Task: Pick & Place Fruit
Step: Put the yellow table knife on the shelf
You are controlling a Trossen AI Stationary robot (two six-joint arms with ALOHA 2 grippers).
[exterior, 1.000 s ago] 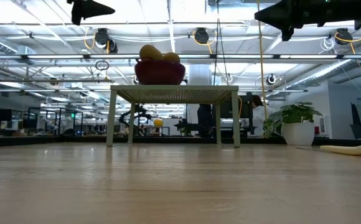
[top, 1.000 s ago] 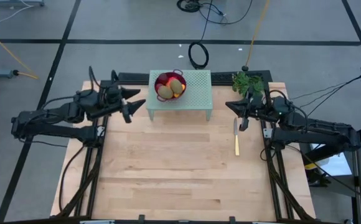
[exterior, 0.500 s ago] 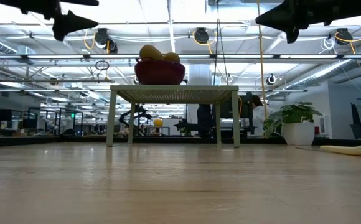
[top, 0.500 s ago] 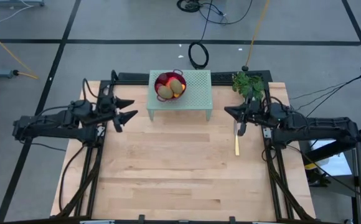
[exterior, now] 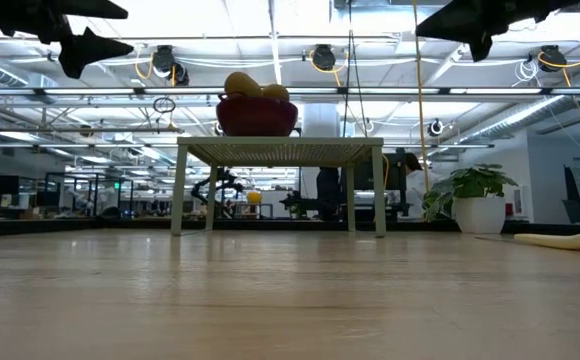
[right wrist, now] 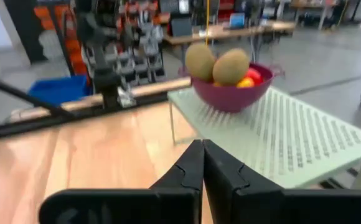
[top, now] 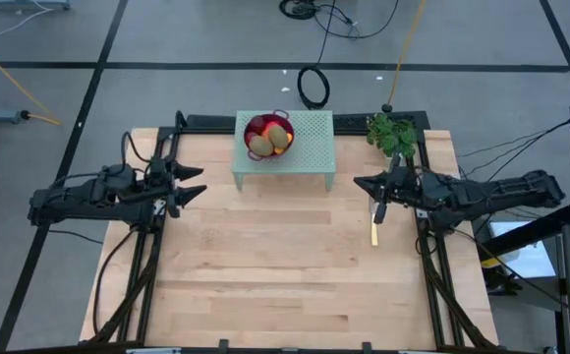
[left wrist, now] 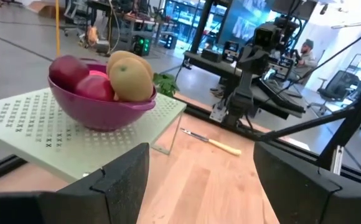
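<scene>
Worktop (top: pixel 265 275) is pale wood planks, flanked by black frames; grey floor with cables surrounds it. At its rear a pale green perforated stand (top: pixel 310 147) carries the bowl (top: pixel 265 125). Fruit (top: pixel 269 139) lies in the bowl: two brown-green ovals over red pieces. A plant (top: pixel 391 131) stands at the rear right; the knife (top: pixel 373 228) lies on the wood near the right arm. The low view looks into an open workshop with ceiling lights.

Left end effector (top: pixel 195 182) hangs above the worktop left of the stand, fingers spread wide, empty. Right end effector (top: pixel 363 183) hangs right of the stand, fingers pressed together, empty.

Compared with one second ago, the left end effector has drawn back from the stand toward the left edge; the right arm has stretched out straighter. Fruit and knife are unmoved.
</scene>
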